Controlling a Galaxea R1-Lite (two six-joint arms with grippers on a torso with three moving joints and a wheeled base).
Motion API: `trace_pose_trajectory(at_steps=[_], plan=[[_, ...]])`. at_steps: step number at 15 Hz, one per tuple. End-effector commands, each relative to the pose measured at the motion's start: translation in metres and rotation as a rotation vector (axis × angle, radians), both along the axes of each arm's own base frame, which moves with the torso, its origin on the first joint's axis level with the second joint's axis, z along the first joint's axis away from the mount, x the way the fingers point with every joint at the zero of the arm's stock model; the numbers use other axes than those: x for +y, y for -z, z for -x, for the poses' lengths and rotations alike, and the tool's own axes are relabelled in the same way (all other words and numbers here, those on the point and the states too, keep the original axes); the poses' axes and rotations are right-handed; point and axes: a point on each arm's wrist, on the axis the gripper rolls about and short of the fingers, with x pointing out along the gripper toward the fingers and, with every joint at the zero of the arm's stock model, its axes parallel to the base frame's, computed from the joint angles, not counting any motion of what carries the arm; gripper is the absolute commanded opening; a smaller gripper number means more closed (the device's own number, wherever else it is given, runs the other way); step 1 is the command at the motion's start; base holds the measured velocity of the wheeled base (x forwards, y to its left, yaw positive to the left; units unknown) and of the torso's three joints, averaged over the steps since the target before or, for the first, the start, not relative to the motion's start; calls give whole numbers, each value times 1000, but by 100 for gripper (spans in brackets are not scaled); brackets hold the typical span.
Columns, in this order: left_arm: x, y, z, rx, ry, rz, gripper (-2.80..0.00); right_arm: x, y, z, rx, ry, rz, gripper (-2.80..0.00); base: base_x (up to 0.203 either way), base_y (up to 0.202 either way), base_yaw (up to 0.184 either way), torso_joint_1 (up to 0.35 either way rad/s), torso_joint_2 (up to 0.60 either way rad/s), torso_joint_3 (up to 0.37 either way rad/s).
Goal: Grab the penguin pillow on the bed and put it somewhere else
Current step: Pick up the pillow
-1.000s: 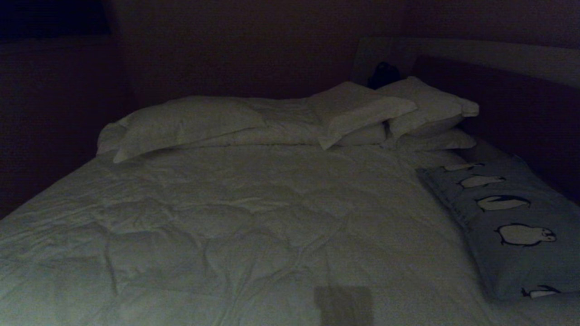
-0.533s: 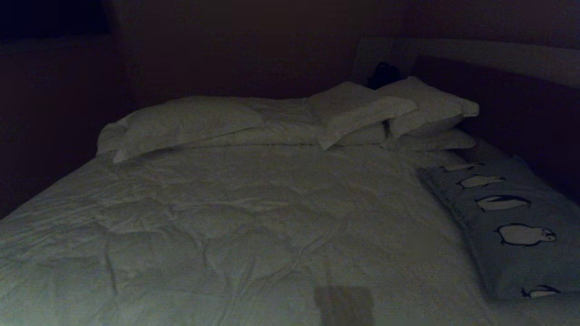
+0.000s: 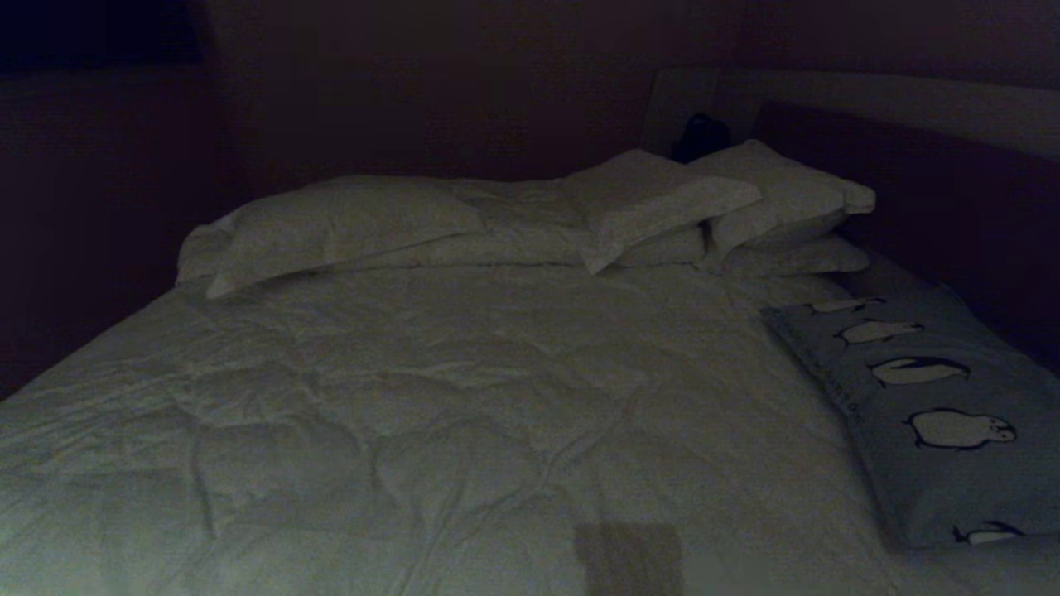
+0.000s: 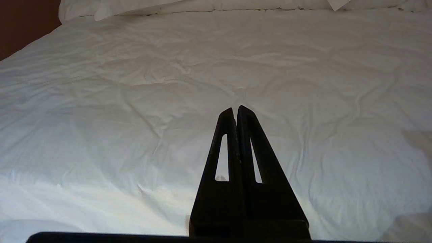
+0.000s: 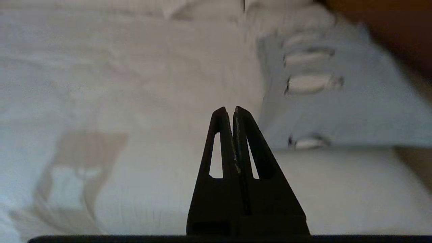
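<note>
A dim bedroom: the penguin pillow (image 3: 927, 397) lies flat along the right edge of the bed (image 3: 431, 397), running from the middle right to the lower right of the head view, its near end almost at the frame's corner. The plain white pillows (image 3: 530, 219) are heaped across the upper centre, against the dark headboard (image 3: 911, 157) at upper right.

Across the last second the head view shows nothing moved: the pillow, the duvet's wrinkles and the square shadow (image 3: 628, 556) at the bottom centre all sit where they were, and neither arm has entered that view. The task, by that reading, has barely begun; the pillow is untouched.

In the right wrist view the right gripper (image 5: 227, 108) hangs above the duvet with its 2 fingers pressed together and nothing between them, the pillow's near end to the right of the fingers, a little lower in the picture than the tips. The picture is smeared, which suggests this arm is in motion. The left gripper (image 4: 235, 108), likewise closed and empty, points over bare duvet in the centre of its own view.

The right fingers will likely have to spread before any grasp.
</note>
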Motion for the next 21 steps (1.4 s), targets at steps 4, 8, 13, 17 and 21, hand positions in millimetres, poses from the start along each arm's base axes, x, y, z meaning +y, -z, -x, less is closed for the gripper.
trace_pose_trajectory(at_steps=[4, 8, 13, 17, 21], plan=[[0, 0, 0, 0, -1, 0, -280, 0, -47, -22, 106, 3, -16, -280, 0, 0, 0, 0, 0, 0], [0, 0, 0, 0, -1, 0, -280, 0, -63, -60, 284, 12, -32, -280, 0, 0, 0, 0, 0, 0], [0, 0, 0, 0, -1, 0, -280, 1, -82, -103, 413, 36, -103, -280, 0, 0, 0, 0, 0, 0], [0, 0, 0, 0, -1, 0, -280, 1, -92, -121, 444, 45, -142, -280, 0, 0, 0, 0, 0, 0], [0, 0, 0, 0, -1, 0, -280, 1, -99, -138, 468, 53, -173, -280, 0, 0, 0, 0, 0, 0]])
